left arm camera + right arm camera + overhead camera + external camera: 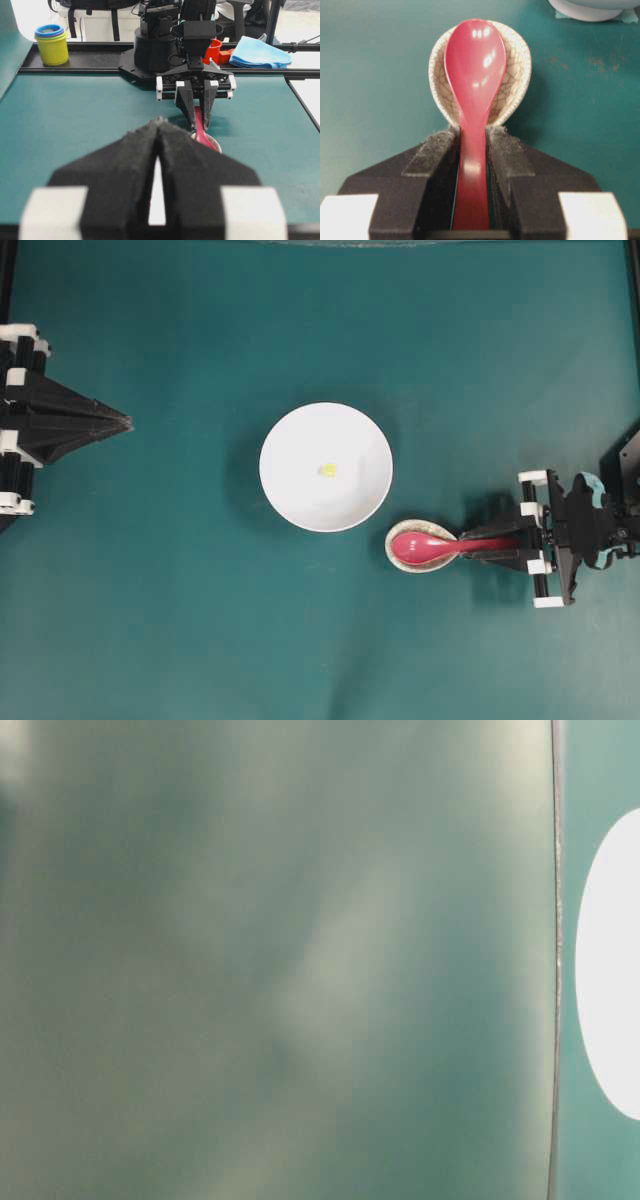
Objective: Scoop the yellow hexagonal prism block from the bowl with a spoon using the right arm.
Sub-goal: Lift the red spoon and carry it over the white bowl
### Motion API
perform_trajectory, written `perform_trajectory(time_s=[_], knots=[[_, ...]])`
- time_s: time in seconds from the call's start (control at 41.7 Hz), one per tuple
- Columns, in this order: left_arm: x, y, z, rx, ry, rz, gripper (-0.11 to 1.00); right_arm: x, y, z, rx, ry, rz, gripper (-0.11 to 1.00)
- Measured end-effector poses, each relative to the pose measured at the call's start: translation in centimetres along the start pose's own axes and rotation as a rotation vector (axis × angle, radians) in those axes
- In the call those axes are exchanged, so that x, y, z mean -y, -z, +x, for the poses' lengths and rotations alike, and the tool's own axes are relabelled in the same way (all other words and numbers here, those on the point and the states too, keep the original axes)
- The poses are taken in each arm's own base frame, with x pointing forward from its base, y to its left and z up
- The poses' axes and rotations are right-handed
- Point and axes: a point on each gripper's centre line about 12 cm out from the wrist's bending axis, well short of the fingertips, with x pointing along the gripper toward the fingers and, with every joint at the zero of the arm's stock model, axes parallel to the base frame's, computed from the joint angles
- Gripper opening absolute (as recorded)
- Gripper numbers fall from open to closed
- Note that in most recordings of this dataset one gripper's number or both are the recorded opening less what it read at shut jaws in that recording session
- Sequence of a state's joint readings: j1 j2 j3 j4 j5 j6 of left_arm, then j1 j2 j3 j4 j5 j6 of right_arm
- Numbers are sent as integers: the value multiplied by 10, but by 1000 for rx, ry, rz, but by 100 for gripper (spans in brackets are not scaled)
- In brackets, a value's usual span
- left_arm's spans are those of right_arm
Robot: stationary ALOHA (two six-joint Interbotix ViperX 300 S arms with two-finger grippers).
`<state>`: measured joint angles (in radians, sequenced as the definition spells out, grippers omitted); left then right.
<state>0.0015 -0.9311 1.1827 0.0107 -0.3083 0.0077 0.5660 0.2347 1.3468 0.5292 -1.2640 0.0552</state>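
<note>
The white bowl (290, 440) sits mid-table with the tiny yellow block (327, 470) lying near its centre. The red-pink spoon (425, 546) rests with its scoop in a small speckled beige dish (430, 567) just right of the bowl. My right gripper (470, 544) is shut on the spoon's handle. The right wrist view shows the handle (472, 170) between the fingers, the scoop (475, 60) in the dish (517, 65), and the bowl's edge (585, 7) at the top. My left gripper (128, 422) is shut and empty at the far left, apart from everything.
Beyond the table's far rail in the left wrist view stand a yellow cup with blue rings (51, 45), a red object (214, 50) and a blue cloth (260, 52). The table-level view is blurred, with a white shape (610, 960) at its right edge.
</note>
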Motion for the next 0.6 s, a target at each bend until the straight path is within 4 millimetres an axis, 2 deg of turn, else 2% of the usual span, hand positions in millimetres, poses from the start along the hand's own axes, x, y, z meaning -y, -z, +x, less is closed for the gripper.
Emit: perform_trajectory(time_s=[0.24,0.6], knots=[[0,1,0,-12,0,0,2,0,-13,-6,47,-13,25,25],[0,5,0,-41,0,0,2,5,-44,-11,121,-1,33,25]])
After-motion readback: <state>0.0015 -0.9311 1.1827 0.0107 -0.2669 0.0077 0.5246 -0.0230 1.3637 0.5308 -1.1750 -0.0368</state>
